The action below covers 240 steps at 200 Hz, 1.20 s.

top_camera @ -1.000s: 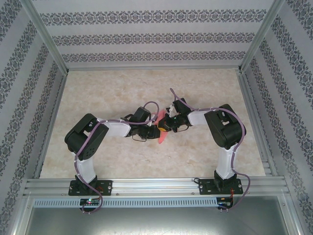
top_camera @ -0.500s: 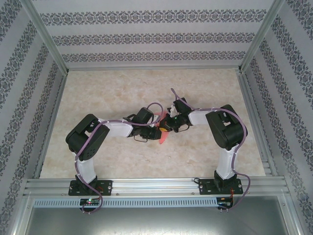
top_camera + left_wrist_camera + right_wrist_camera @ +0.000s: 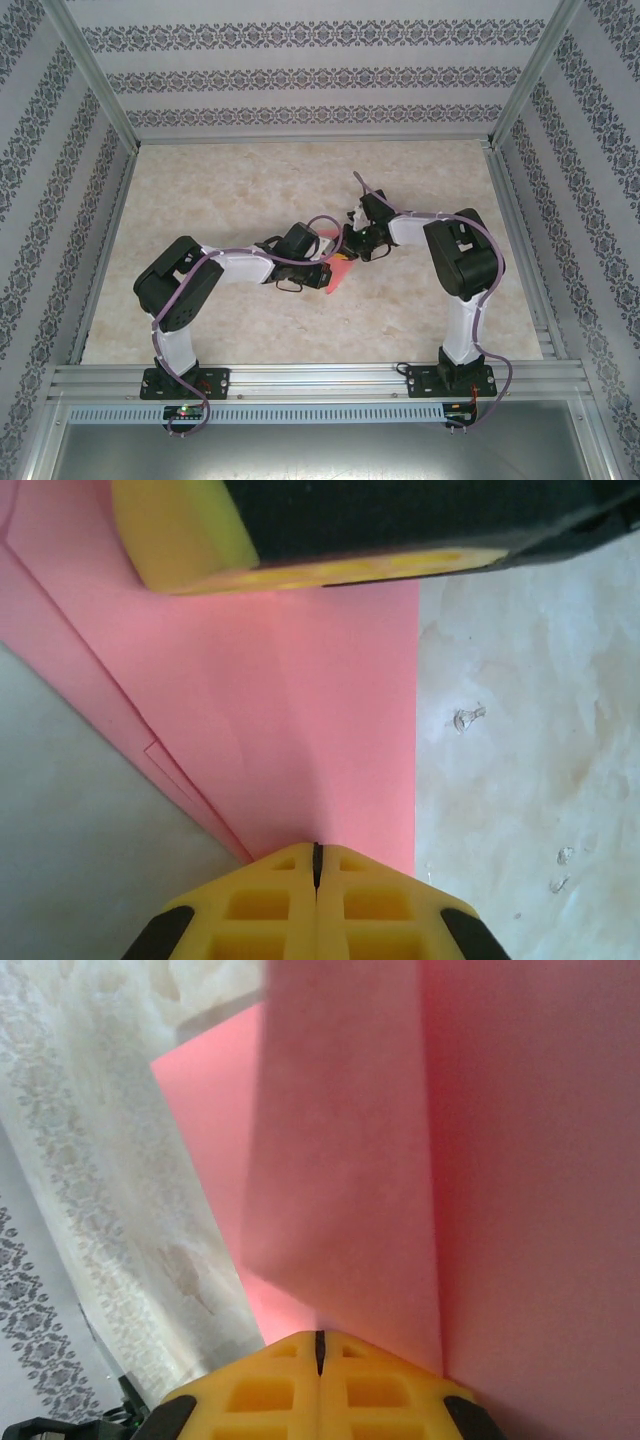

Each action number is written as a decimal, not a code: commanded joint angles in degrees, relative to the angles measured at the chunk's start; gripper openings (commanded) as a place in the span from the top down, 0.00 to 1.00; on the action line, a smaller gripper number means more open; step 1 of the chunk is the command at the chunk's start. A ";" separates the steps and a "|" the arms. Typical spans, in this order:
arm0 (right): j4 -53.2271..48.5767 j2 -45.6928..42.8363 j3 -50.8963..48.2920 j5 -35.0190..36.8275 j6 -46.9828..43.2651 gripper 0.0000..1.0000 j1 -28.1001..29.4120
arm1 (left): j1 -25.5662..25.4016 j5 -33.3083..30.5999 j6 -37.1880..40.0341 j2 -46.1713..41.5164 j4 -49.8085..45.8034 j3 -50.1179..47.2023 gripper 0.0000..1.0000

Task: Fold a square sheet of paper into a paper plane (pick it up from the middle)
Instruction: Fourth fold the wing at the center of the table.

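The sheet of paper [image 3: 338,276] is pink and folded into layers with sharp creases. It is held down at the table's middle between both arms. My left gripper [image 3: 324,268] is shut on its lower edge; in the left wrist view the yellow fingertips [image 3: 316,856] meet on the pink sheet [image 3: 300,710]. My right gripper [image 3: 350,252] is shut on the paper from the opposite side, its jaws [image 3: 320,1341] pinching a folded flap [image 3: 340,1160]. One of the right gripper's yellow fingers [image 3: 180,540] crosses the top of the left wrist view.
The beige marble-pattern table [image 3: 250,190] is bare around the arms. Patterned walls and an aluminium frame [image 3: 100,100] close in the sides and back. The two wrists sit very close together at the centre.
The left jaws have closed the last bit onto the paper. The right gripper has drawn slightly back and right, and the left gripper has barely moved.
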 commanded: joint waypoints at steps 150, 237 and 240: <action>-2.45 6.19 8.45 6.97 -5.16 0.97 -7.98 | -1.57 -6.64 6.10 2.94 -16.92 -7.39 0.96; -4.94 8.36 14.66 8.53 -5.94 0.97 -9.77 | -1.56 -5.91 7.39 2.81 -19.12 -6.92 0.96; -5.29 8.39 14.90 8.80 -6.12 0.97 -9.84 | -1.56 -5.91 7.45 2.83 -19.09 -6.89 0.96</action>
